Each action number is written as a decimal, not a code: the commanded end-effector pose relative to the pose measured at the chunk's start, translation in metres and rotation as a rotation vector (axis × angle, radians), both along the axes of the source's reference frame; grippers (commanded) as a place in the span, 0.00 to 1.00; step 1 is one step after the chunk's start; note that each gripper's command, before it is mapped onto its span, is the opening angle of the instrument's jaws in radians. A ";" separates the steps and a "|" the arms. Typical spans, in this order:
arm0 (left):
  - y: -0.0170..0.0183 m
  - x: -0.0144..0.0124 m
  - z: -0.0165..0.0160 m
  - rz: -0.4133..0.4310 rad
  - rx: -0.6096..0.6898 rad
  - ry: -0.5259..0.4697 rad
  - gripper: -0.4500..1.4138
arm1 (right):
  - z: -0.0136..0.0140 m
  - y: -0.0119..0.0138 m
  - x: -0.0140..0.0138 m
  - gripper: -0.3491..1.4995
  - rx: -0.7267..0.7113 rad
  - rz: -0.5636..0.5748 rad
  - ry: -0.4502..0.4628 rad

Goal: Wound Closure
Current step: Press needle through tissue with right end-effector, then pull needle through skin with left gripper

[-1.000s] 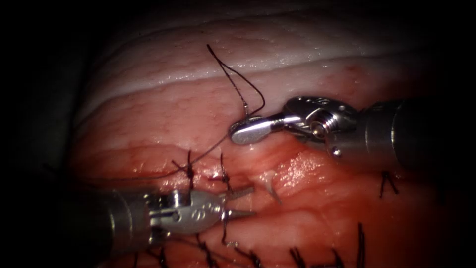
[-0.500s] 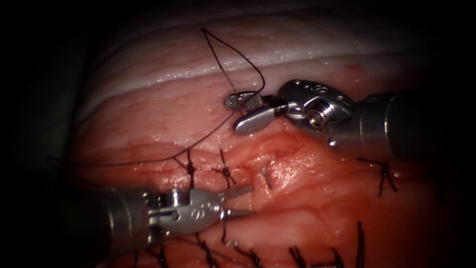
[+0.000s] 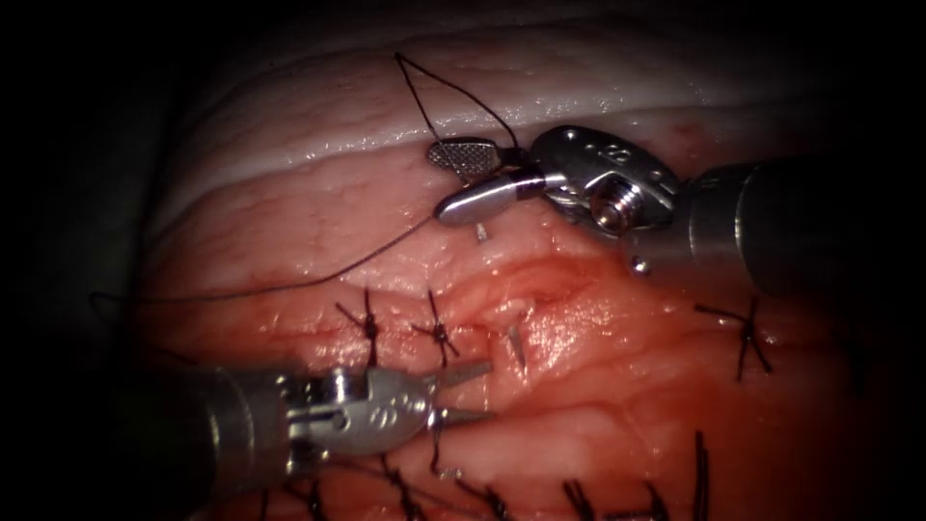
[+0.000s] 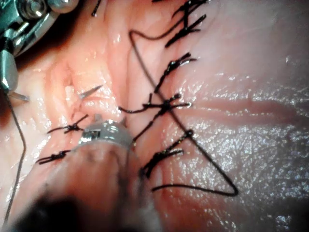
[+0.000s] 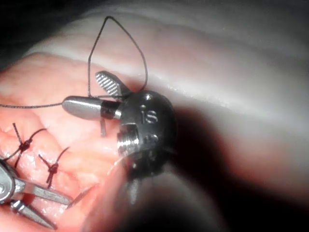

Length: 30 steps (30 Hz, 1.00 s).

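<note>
**Ana:** Pale, glistening tissue (image 3: 318,232) forms the whole ground, darker with red fluid (image 3: 598,386) toward the cut (image 3: 540,289). Knotted stitches (image 3: 368,326) sit left of the open part. How do the arms sit?

**Ben:** The left tool (image 3: 473,391) comes in low from the left, its shaft nearly level. Its jaws are parted a little and grip nothing. Their tips lie just left of the needle (image 3: 516,344).

**Ana:** Where is the needle, exactly?

**Ben:** It is in the tissue. One short steel end stands out at the cut, and neither tool holds it. A second short steel bit shows just under the right tool's lower jaw; whether it is the needle's other end cannot be told.

**Ana:** And the right tool (image 3: 463,178)?

**Ben:** It reaches in from the right, above the cut, wrist bent, jaws spread wide with the ridged face of the upper one showing. They clamp nothing. The thread (image 3: 289,287) rises in a thin loop beside them and also trails left across the tissue.
</note>
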State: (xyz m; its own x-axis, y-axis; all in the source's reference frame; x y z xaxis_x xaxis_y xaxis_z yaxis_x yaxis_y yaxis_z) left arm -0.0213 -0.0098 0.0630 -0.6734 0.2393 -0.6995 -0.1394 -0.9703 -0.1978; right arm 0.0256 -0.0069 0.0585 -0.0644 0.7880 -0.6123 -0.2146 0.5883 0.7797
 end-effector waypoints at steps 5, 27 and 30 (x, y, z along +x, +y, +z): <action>0.0005 -0.0004 0.0000 -0.018 -0.006 -0.011 0.36 | 0.0007 -0.0011 0.0006 0.00 0.102 -0.073 -0.062; 0.0018 -0.0022 -0.0020 -0.006 -0.139 -0.095 0.43 | -0.0001 -0.0012 -0.0022 0.77 0.107 -0.061 -0.045; 0.0022 -0.0027 -0.0026 -0.018 -0.173 -0.119 0.44 | 0.0008 -0.0003 -0.0035 0.84 0.083 -0.053 -0.067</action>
